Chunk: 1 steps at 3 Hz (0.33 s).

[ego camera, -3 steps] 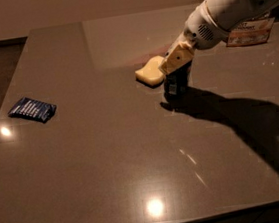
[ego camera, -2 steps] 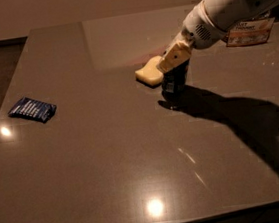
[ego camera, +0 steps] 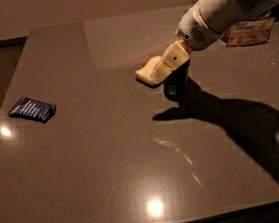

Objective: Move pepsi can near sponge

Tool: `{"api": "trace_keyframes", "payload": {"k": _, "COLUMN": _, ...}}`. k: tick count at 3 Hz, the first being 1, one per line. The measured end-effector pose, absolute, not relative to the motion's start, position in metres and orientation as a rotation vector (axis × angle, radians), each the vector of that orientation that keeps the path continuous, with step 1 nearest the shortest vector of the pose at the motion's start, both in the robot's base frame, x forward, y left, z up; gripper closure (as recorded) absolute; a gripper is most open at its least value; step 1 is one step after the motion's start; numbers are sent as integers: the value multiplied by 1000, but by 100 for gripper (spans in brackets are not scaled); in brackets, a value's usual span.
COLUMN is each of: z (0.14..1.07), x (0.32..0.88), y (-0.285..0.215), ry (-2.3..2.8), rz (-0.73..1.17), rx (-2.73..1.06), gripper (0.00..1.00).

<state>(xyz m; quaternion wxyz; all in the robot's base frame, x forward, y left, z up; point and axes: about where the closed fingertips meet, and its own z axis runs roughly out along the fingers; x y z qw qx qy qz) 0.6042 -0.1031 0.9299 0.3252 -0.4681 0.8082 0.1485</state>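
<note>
The pepsi can is dark and stands upright on the grey table, right of centre. The pale yellow sponge lies just to its left, almost touching it. My gripper comes down from the upper right and is open just above the can. One tan finger covers the can's top and the sponge's right edge. The can's base rests on the table.
A flat blue snack packet lies near the table's left edge. A white and orange packet lies at the back right, partly behind my arm. The arm's shadow falls across the right side of the table.
My gripper has opened fully; almost nothing else has changed. The gripper and the can stay next to the sponge, with at most a very slight shift.
</note>
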Motion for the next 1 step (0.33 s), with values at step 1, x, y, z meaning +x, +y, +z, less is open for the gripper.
{"api": "trace_keyframes", "payload": {"k": 1, "z": 930, "x": 604, "y": -103, "ry": 2119, "rz": 389, "rx": -1227, "gripper": 0}}
